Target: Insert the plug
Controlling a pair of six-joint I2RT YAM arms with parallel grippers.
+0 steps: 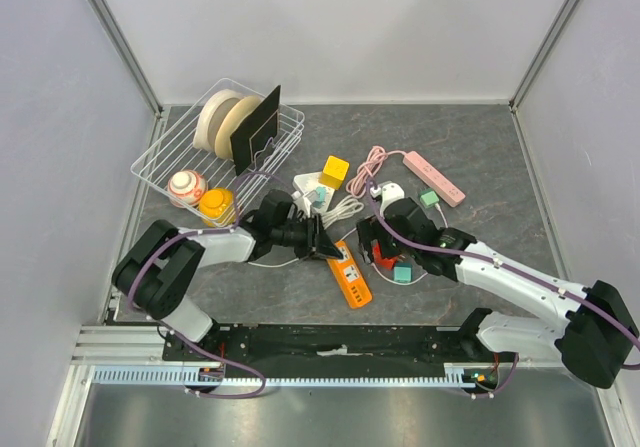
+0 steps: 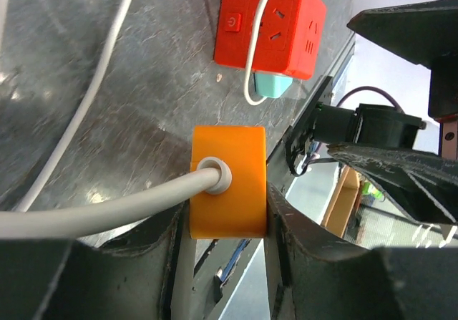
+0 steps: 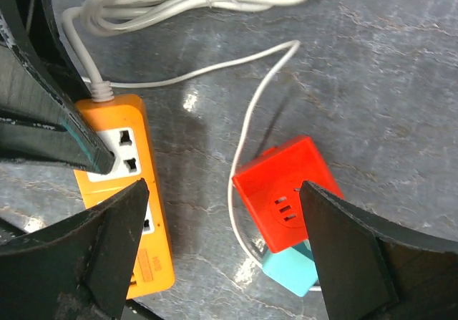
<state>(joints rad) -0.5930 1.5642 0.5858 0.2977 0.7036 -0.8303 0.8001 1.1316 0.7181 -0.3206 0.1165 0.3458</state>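
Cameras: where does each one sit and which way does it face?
Top external: above and behind, looking down on the table; left arm and right arm show.
Left wrist: looks along the left gripper, clamped on the orange power strip.
Right wrist: looks down through the open right gripper at the red cube socket.
Shared: strip and cube appear in all three.

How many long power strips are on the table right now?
2. The orange strip lies at centre front; the pink strip lies farther back on the right. None seems hidden.
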